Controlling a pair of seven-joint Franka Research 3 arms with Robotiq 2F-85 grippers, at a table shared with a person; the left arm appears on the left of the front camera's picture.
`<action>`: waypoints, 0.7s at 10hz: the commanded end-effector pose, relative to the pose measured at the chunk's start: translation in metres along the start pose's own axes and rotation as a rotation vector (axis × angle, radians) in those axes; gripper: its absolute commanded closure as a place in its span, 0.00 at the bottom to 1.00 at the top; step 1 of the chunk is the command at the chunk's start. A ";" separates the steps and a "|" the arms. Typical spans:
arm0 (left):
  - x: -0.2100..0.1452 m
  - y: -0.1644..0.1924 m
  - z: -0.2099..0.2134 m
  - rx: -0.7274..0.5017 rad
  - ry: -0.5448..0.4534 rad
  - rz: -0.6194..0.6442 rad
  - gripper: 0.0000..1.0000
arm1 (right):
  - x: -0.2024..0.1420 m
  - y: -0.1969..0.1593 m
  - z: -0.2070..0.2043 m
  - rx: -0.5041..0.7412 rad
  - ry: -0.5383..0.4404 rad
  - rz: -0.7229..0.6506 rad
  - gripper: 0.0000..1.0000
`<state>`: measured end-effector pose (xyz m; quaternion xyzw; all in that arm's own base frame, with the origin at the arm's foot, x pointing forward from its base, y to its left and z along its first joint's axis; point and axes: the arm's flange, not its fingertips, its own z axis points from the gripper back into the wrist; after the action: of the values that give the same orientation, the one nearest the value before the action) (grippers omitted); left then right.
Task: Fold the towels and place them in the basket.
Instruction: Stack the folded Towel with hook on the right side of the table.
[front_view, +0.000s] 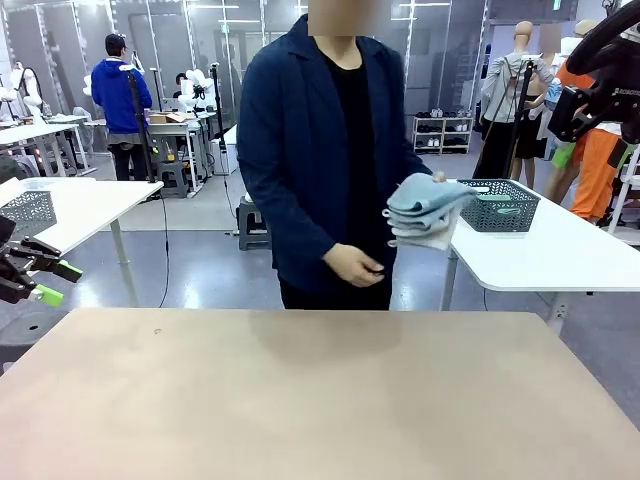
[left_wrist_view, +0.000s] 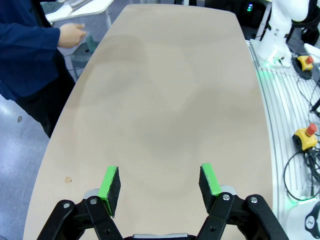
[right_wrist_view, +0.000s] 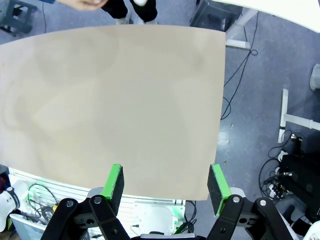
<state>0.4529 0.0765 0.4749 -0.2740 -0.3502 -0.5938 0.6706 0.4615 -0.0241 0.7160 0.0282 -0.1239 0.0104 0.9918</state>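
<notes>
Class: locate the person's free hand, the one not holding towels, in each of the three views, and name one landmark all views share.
Front: hand, centre, just beyond the table's far edge.
Left wrist: top left, beside the table.
Right wrist: top edge, cropped.
Shared landmark: the table.

Front view: fixed low at the near edge of the tan table (front_view: 320, 400), facing across toward the person (front_view: 320, 150) at upper centre. Wrist views: looking steeply down from above (person's hand (left_wrist_view: 72, 35) upper left), sharing that tabletop.
</notes>
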 end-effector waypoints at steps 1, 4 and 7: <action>0.000 -0.002 0.001 -0.003 -0.011 -0.008 0.19 | 0.001 0.000 0.001 -0.002 -0.008 0.009 0.16; 0.000 -0.002 0.001 -0.003 -0.011 -0.008 0.19 | 0.001 0.000 0.001 -0.002 -0.008 0.009 0.16; 0.000 -0.002 0.001 -0.003 -0.011 -0.008 0.19 | 0.001 0.000 0.001 -0.002 -0.008 0.009 0.16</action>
<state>0.4529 0.0765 0.4749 -0.2740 -0.3502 -0.5938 0.6706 0.4615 -0.0241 0.7160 0.0282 -0.1239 0.0104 0.9918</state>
